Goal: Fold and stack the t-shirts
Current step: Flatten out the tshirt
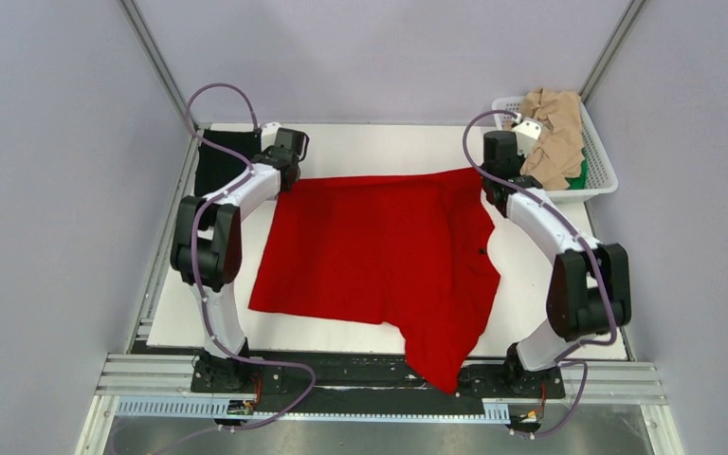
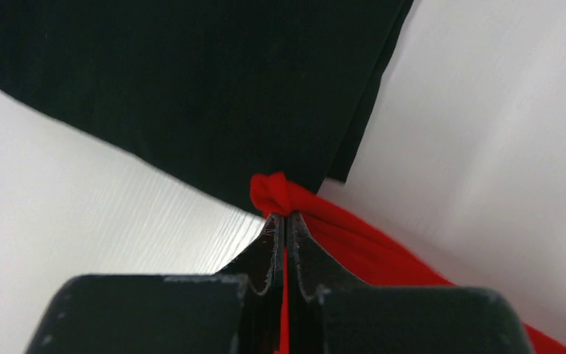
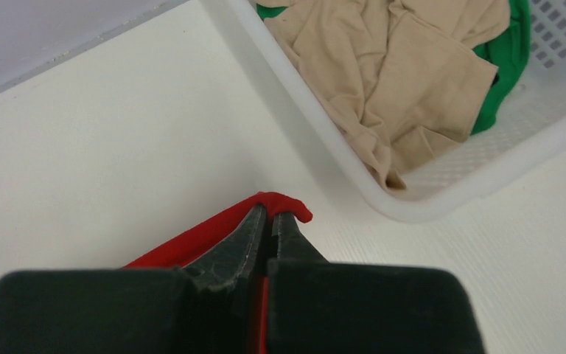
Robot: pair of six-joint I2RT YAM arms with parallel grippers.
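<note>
From above, the red t-shirt [image 1: 370, 251] lies spread across the table [image 1: 370, 140], with its two far corners held at your arms' ends. One near corner hangs off the table's near edge, so if you move the far edge unevenly, that hanging tail could drag crooked and leave the cloth skewed for folding. The folded black t-shirt [image 1: 220, 161] sits at the far left, just beside the red corner. The basket [image 1: 603, 180] holding the beige t-shirts [image 1: 555, 142] sits at the far right.

In the left wrist view, your left gripper [image 2: 286, 221] is pressed together on a small bunched knot of red cloth, right at the black shirt's edge. The bite looks thin — a sharp tug may slip it, and a sweep toward the black shirt could rumple that fold.

In the right wrist view, your right gripper [image 3: 269, 217] pinches the red hem, with only a narrow lip showing past the tips. The basket wall is near — swing outward and you may knock it or lose the hem.
</note>
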